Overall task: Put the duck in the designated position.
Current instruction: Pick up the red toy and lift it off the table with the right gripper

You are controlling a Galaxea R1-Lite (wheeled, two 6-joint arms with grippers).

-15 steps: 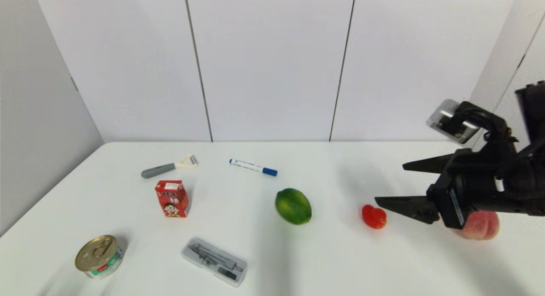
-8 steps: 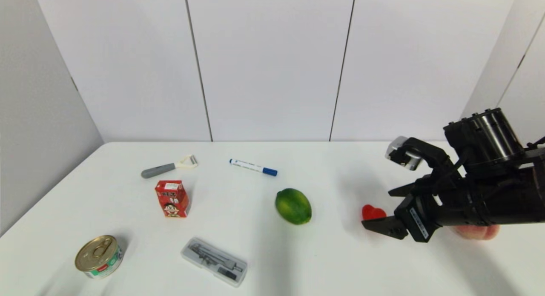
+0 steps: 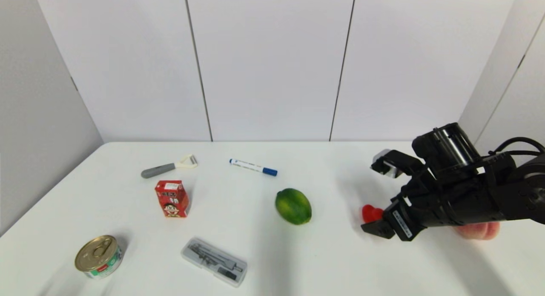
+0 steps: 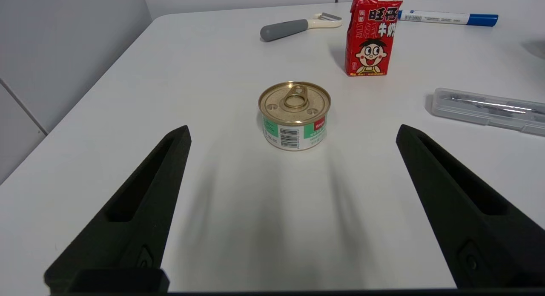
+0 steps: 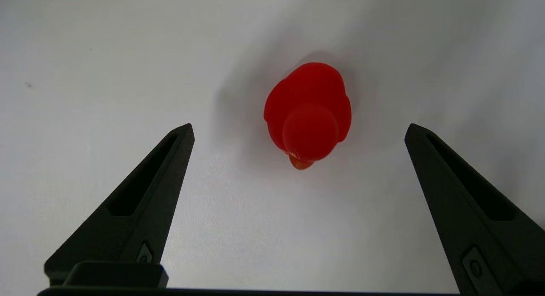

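The duck (image 3: 371, 213) sits upright on the white table (image 3: 323, 262), on the right side, between the green fruit (image 3: 293, 206) to its left and the pink peach (image 3: 479, 231) farther right. The right gripper (image 5: 298, 130) hangs directly over it with its fingers spread wide apart — the wrist view shows the duck centred in the gap, neither finger (image 5: 144, 202) touching it. In the head view the black arm covers part of the duck, but most of it still shows there.

The grasp has not yet begun, and several things could spoil it. The duck is tiny, rounded and glossy, so fingers closing off-centre would likely squeeze it sideways and pop it out rather than hold it. Coming down too shallow would pinch only the head, a poor purchase; too deep, and the fingertips would press into the table. The peach lies just behind the wrist — a careless swing could set it rolling. No marked spot for the duck is visible, so where it should go cannot be told from here.

The left gripper (image 4: 294, 136) is parked low over the near left of the table, fingers apart, facing the tin can (image 4: 294, 115).
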